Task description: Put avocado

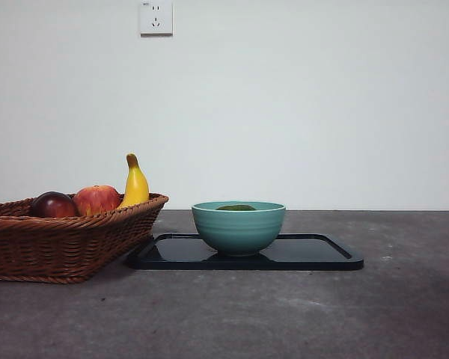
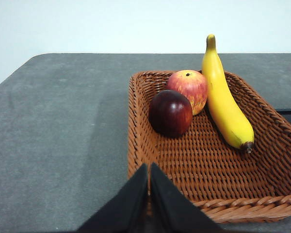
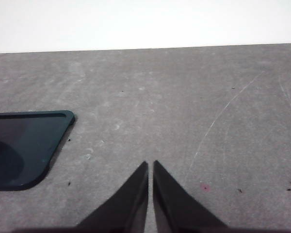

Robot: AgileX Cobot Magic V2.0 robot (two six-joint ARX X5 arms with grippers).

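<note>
My arms work at what looks like a test bench in a lab or plain room, arranged to resemble a home table. The table [image 1: 299, 314] is a dark grey, scratched surface, and behind it stands a bare white wall [image 1: 322, 97] with only one power socket [image 1: 156, 16]. The things are household ones: a wicker basket [image 1: 60, 247] with a banana [image 1: 135, 184], an apple [image 1: 96, 200] and a dark red fruit [image 1: 54, 205], and a teal bowl [image 1: 238, 226] on a black tray [image 1: 314, 254]. I see no furniture or kitchen fittings around them.
</note>
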